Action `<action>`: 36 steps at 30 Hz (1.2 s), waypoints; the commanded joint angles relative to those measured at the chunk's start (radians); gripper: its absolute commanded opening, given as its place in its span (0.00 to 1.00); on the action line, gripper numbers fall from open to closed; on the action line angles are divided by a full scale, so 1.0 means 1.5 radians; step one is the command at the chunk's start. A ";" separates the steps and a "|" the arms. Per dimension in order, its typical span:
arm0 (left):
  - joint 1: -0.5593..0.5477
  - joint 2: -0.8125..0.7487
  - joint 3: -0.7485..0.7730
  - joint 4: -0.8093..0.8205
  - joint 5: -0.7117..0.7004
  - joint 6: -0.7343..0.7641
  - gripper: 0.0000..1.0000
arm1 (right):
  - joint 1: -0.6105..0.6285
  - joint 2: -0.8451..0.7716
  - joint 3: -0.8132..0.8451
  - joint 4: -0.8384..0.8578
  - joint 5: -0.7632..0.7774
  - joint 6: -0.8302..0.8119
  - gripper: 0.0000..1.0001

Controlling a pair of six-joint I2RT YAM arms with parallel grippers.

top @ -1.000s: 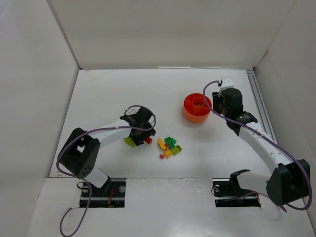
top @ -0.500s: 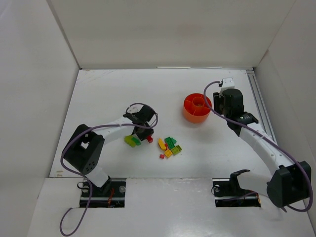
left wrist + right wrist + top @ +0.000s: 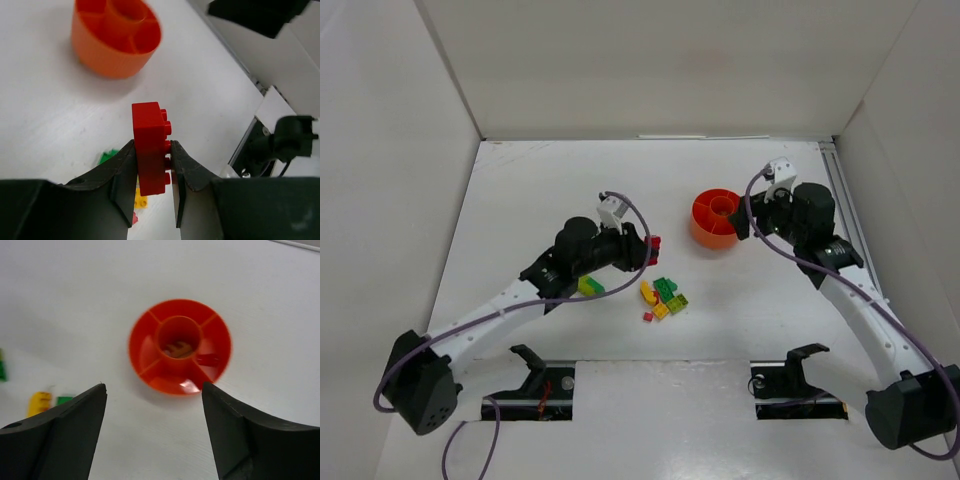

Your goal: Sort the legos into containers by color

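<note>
My left gripper (image 3: 646,250) is shut on a red lego (image 3: 150,150), which stands on edge between the jaws, above the table. The orange dish (image 3: 704,235) lies ahead of it, right of centre. In the dish's central cup lies a brown lego (image 3: 178,348), and a red one (image 3: 207,359) lies in a side compartment. My right gripper (image 3: 154,386) hangs open and holds nothing, just right of the dish (image 3: 170,385). Loose legos (image 3: 663,297) in yellow, green and red lie in a cluster mid-table. A lime one (image 3: 590,286) lies apart, to their left.
White walls enclose the table on three sides. A rail (image 3: 845,200) runs along the right edge. Two black gripper stands (image 3: 535,360) (image 3: 800,358) sit at the near edge. A yellow lego (image 3: 40,401) and a green one (image 3: 64,400) show at the left of the right wrist view.
My left gripper shut on the red lego, lifted it off the table and swung right toward the dish. My right gripper opened and moved slightly toward the dish.
</note>
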 commanded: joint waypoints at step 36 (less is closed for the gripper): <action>-0.100 -0.025 0.131 -0.061 0.003 0.409 0.10 | 0.258 0.156 0.225 -0.079 -0.168 0.231 0.64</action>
